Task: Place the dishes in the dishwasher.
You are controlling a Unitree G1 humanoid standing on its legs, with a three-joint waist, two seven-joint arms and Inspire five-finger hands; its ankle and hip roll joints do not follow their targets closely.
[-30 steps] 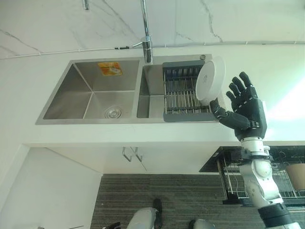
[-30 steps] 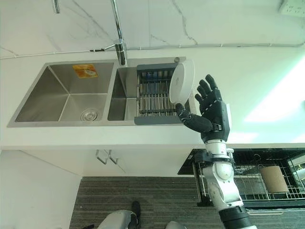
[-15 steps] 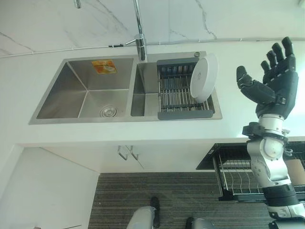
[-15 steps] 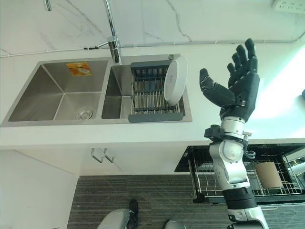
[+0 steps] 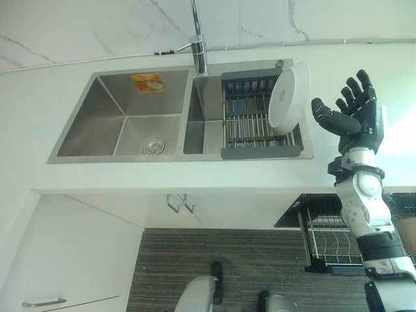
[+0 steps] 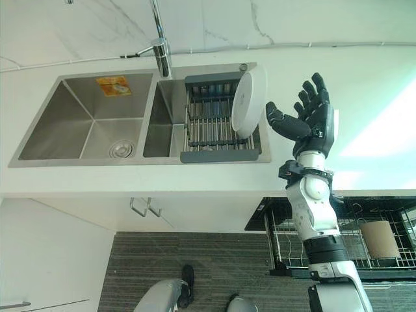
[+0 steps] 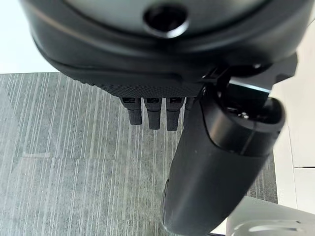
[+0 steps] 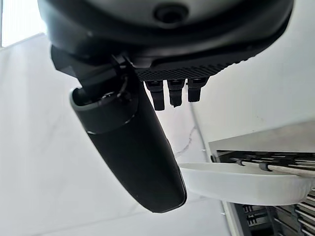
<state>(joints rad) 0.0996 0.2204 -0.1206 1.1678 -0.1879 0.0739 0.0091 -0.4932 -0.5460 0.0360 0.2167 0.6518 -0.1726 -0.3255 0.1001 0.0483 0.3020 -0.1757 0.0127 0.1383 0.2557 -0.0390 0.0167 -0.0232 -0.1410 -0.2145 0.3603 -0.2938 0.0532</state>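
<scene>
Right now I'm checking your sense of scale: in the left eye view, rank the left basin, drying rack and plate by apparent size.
1. Left basin
2. Drying rack
3. Plate, though it stands on edge, turned partly away, so it looks smaller than face-on.

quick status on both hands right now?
Left hand: open, fingers straight, holding nothing, over the floor.
Right hand: open, fingers spread, empty, beside the white plate standing in the sink rack.
</scene>
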